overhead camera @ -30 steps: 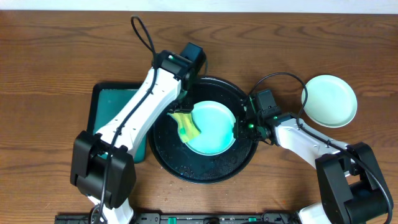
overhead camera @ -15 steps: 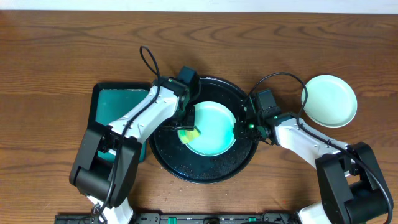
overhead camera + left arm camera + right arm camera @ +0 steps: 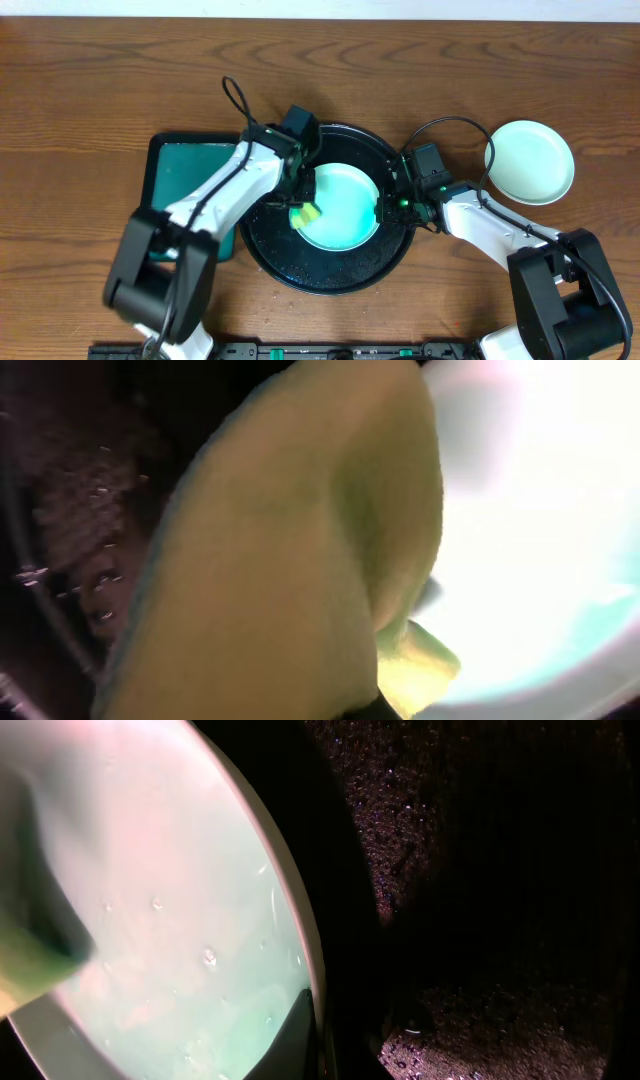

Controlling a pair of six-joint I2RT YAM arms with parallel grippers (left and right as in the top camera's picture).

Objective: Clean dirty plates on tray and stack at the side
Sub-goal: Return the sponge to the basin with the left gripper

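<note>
Overhead, the pale mint-green round plate [image 3: 345, 205] lies near the middle of the large round glossy black tray [image 3: 330, 278], whose floor is speckled with water droplets. Your left hand [image 3: 303, 200] hangs over the plate's left edge, pinching a yellow-green sponge [image 3: 306, 213] that rests on the plate's surface; the left wrist view is about half filled by this sponge, so the grip is judged chiefly from above. Your right hand [image 3: 384, 208] sits at the plate's right rim and appears pressed together on that rim, one dark finger [image 3: 295, 1035] lying over its inner lip, steadying the plate. Droplets bead on the plate and no smear is plain on it, so wiping of this plate looks well advanced. A second pale round plate [image 3: 530, 162] rests on the brown wooden tabletop [image 3: 100, 80], well apart to the right of the tray; whether it is one plate or a stack cannot be told. A rectangular dark-green tray [image 3: 180, 165] lies left. What is left: finishing this plate and carrying it to the side stack.
</note>
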